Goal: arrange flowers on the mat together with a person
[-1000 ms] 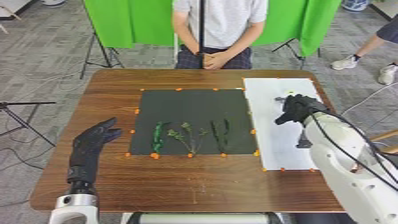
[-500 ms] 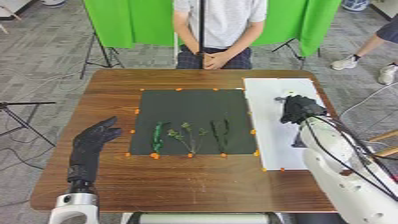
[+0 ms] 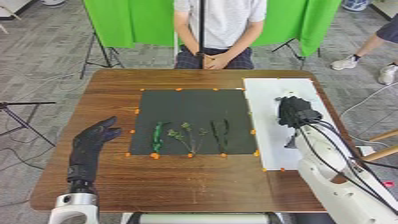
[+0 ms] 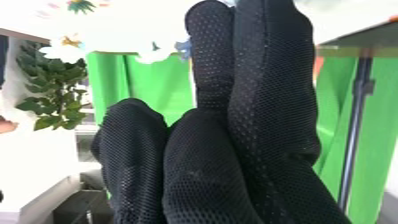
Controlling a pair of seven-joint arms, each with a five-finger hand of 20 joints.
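We see a brown wood worktop (image 3: 160, 182), grained, slight sheen. Dark mat (image 3: 178, 109) looks matt, smooth. White sheet (image 3: 266, 100): smooth, paper-like. Left hand (image 3: 91, 140) and right hand (image 3: 297, 111): black fabric, matt mesh on the right. Green curtain (image 3: 133, 30): soft, creased cloth.

A green cloth (image 3: 133, 25) is hung across the background. In front of it, a brown table (image 3: 107, 95) is placed on grey flooring (image 3: 53, 65). Black stand legs are set near its left part (image 3: 103, 52) and right part (image 3: 285, 45); a black tripod (image 3: 27, 103) is placed nearer, further left. In the right wrist view, a leafy plant (image 4: 58, 87) is seen beside it.
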